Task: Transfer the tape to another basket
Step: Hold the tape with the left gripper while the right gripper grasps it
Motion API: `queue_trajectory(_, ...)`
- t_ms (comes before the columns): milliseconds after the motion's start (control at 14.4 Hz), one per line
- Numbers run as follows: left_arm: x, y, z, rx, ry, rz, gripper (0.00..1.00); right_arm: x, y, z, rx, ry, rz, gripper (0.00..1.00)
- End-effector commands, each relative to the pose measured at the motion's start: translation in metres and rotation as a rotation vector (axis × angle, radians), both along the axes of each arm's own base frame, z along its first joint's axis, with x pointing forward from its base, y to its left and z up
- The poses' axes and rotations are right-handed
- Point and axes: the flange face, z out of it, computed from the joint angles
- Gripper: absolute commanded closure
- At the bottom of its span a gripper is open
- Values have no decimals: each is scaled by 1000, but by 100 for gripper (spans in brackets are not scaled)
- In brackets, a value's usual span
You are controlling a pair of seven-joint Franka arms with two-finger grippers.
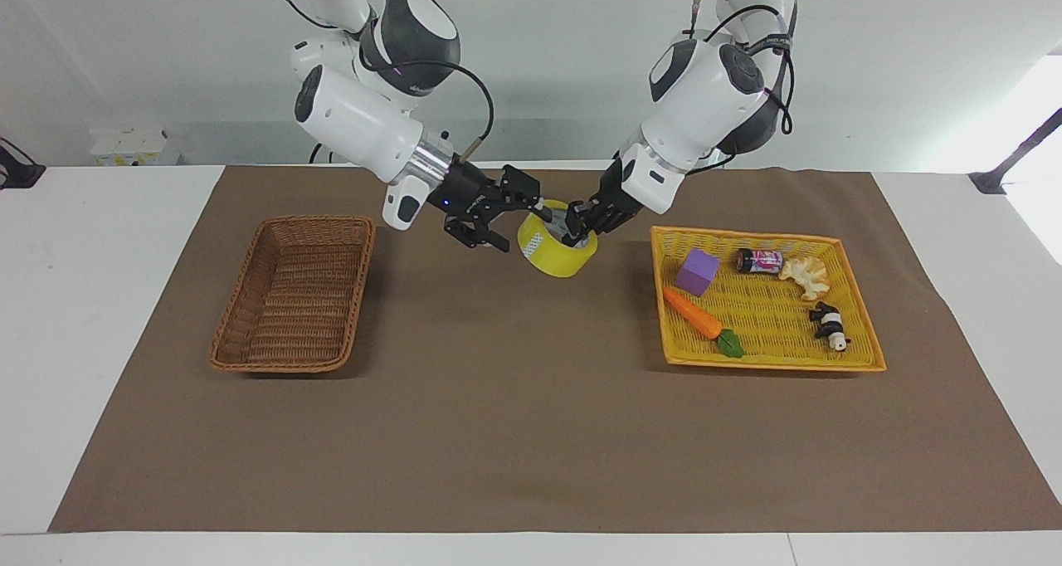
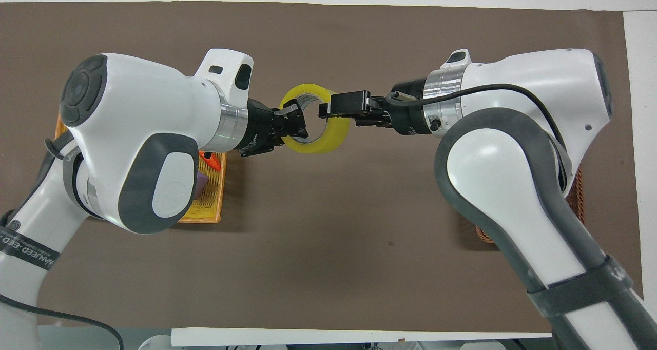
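At frame centre the tape (image 1: 557, 249) hangs above the bare worktop (image 1: 514, 417), between the wicker basket (image 1: 294, 292) and the yellow tray (image 1: 763, 313), left gripper (image 1: 578, 224) clamped on its wall, right gripper (image 1: 513, 217) spread wide around its rim.

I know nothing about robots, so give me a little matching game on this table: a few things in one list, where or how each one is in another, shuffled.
Things:
1. tape
2. brown wicker basket
3. purple cube
4. right end effector

Places or states:
A. in the yellow tray, beside the carrot
B. open, at the tape's rim
C. on the mat toward the right arm's end of the table
D. gripped by the left end effector

Pairs: 1-D, 2-C, 3-A, 4-B
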Motion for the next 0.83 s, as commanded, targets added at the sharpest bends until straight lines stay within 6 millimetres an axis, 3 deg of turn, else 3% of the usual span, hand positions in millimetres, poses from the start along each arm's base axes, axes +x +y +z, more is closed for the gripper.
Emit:
queue_trajectory(0,-5,-1,7,-8,-1,-9,100,-3,-2,-1,18,7,4,12)
queue_trajectory(139,-6,-1,6,-7,0,-9,100,-3,-1,-1,18,6,7,28)
queue_trajectory(416,-7,-3,6,-7,1,-12,100,-3,-3,0,28,16,9,95)
queue_trajectory(485,-7,-3,6,-7,1,-12,100,-3,-3,0,43,23,1,100)
queue_trajectory(762,-7,-3,7,-8,1,-11,100,-2,-4,1,50,23,-2,100)
